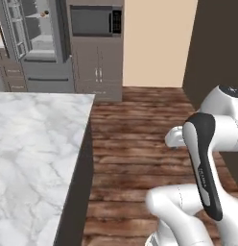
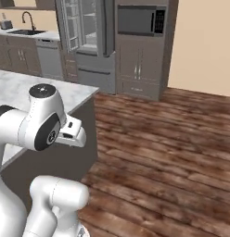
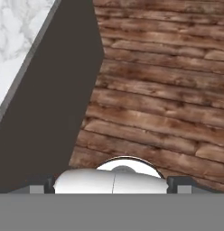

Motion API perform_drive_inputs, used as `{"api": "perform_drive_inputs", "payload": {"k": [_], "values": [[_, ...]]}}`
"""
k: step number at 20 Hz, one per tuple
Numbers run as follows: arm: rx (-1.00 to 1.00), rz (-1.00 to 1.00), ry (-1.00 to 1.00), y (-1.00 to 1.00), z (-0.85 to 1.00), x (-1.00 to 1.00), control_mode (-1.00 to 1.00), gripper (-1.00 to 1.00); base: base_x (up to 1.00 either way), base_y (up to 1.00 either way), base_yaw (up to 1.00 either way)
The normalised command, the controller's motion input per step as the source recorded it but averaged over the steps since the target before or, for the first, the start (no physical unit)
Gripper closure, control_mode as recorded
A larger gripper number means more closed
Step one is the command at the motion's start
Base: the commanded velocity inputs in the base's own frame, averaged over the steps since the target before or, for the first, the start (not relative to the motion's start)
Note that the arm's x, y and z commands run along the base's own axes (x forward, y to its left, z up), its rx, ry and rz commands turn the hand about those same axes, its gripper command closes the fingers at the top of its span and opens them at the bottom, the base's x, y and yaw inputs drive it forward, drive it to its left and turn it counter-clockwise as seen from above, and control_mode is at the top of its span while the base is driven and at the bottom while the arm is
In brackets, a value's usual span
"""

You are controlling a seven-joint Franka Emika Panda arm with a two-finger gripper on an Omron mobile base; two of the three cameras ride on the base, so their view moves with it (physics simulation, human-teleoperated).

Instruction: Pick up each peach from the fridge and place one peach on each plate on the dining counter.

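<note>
The fridge [image 1: 39, 48] stands far off at the back with its door swung open, also in the right base view [image 2: 86, 41]. A tiny reddish-orange round spot on an upper shelf looks like a peach [image 1: 43, 14], too small to be sure. The dining counter [image 1: 34, 153] lies to my left, its marble top bare where it shows [image 2: 24, 88]; each plate is out of view. My gripper [image 3: 111, 184] points down at the wooden floor beside the counter's dark side. Its fingertips [image 3: 38, 187] stand wide apart with nothing held. The arm is folded close to the base.
A grey cabinet column with a built-in microwave [image 1: 94, 21] stands right of the fridge. A sink and dishwasher run [image 2: 42, 51] line the back wall. A dark wall [image 1: 217, 48] rises on the right. Wooden floor [image 1: 135, 144] stretches between me and the fridge.
</note>
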Motion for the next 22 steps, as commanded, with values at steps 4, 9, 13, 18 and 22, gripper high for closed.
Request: {"api": "perform_drive_inputs", "payload": {"k": [4, 9, 13, 18, 22], "values": [[0.0, 0.0, 0.0, 0.0, 0.0, 0.0, 1.0, -1.0, 1.0, -1.0, 0.29], [0.0, 0.0, 0.0, 0.0, 0.0, 0.0, 1.0, -1.0, 1.0, -0.83, 0.39], [0.0, 0.0, 0.0, 0.0, 0.0, 0.0, 1.0, -1.0, 1.0, -0.81, 0.38], [0.0, 0.0, 0.0, 0.0, 0.0, 0.0, 1.0, -1.0, 1.0, -0.73, 0.38], [0.0, 0.0, 0.0, 0.0, 0.0, 0.0, 1.0, -1.0, 1.0, -0.71, 0.41]]}}
